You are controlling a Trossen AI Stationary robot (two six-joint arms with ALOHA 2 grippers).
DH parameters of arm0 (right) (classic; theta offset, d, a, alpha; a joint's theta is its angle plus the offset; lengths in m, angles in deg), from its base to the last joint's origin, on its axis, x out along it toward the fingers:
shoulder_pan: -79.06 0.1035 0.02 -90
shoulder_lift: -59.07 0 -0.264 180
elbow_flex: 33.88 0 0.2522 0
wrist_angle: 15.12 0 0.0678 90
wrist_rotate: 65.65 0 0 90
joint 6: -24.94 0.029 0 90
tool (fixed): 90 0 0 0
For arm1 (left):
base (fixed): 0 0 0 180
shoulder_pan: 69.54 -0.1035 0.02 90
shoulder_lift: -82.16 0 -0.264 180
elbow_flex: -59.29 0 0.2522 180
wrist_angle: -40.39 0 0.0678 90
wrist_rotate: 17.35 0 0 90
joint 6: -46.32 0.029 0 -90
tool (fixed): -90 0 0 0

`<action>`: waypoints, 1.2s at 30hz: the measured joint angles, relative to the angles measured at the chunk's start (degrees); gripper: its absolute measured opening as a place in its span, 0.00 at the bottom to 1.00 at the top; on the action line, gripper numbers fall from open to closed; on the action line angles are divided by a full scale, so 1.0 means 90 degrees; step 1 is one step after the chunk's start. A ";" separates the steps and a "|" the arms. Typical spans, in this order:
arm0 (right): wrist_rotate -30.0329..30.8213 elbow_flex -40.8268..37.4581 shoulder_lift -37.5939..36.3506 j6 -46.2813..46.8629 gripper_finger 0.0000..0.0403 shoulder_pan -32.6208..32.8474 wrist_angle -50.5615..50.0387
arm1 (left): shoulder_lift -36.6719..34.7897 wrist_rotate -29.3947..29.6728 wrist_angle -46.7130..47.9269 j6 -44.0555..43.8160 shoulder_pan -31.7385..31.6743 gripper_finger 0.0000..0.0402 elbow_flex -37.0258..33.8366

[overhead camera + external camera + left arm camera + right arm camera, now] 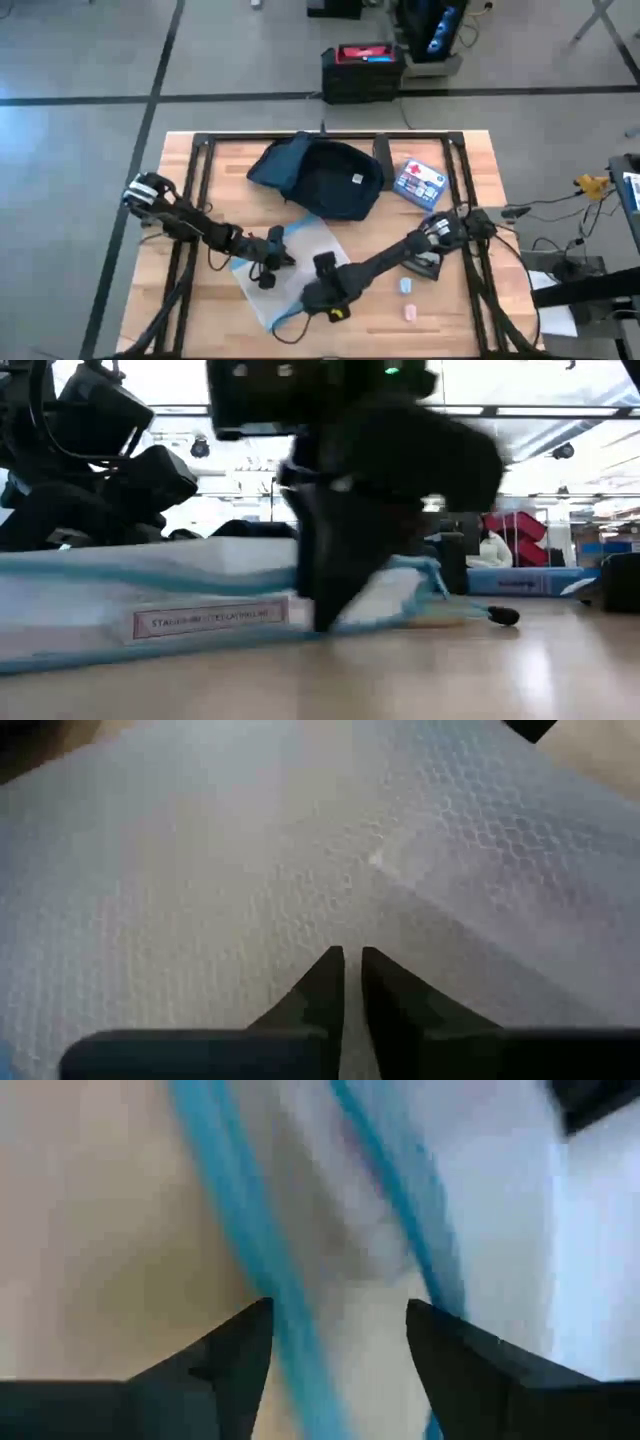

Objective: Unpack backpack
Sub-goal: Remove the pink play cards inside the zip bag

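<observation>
The dark navy backpack [320, 175] lies flat at the table's far middle, and no gripper touches it. Nearer the front lies a clear pouch with light blue trim [295, 262], flat on the wood. In the low view it shows a label [205, 618]. My left gripper [272, 265] [352, 965] is on the pouch's left part, fingers shut. My right gripper [322, 292] [340, 1330] stands open, slanting down over the pouch's near edge. The blue trim [265, 1285] runs between its fingers. My left gripper rests its shut fingertips [325, 975] on the pouch's honeycomb-textured top face [330, 890], slanting down from the table's left side. The pouch lies flat under them. Whether a layer is caught between the tips, I cannot tell. My right gripper straddles the pouch's trimmed edge; whether its fingers touch it, I cannot tell.
A small blue-and-white box [418, 182] lies right of the backpack. Two small pale items [405, 285] [410, 312] sit on the wood near the right front. A black frame [205, 150] runs around the table top.
</observation>
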 joint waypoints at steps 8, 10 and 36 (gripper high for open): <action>-0.0376 0.0090 0.0016 -0.0915 0.60 -0.0287 0.0833 | 0.0000 -0.0001 -0.0230 0.0026 -0.0005 0.06 0.0000; -0.0681 0.0148 0.0072 -0.0945 0.61 -0.0381 0.0808 | 0.0000 -0.0001 -0.0375 0.0109 -0.0005 0.06 0.0000; -0.0704 0.0186 0.0158 -0.0820 0.71 -0.0322 0.0277 | 0.0931 -0.1210 -0.0500 -0.0239 -0.0486 0.06 0.0476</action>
